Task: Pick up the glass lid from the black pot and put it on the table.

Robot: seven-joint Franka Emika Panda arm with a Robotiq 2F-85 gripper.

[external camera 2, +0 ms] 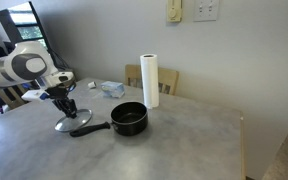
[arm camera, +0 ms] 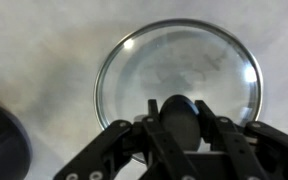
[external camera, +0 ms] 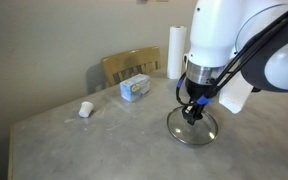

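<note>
Gripping the black knob of the glass lid [arm camera: 179, 60]: gripper [arm camera: 181, 118] jaws narrowed to knob width, one finger pressed on either side. Lid appears to be held just above the table [external camera 2: 184, 140], clear of all tabletop edges. The black pot [external camera 2: 129, 119] stands near it, uncovered.
</note>
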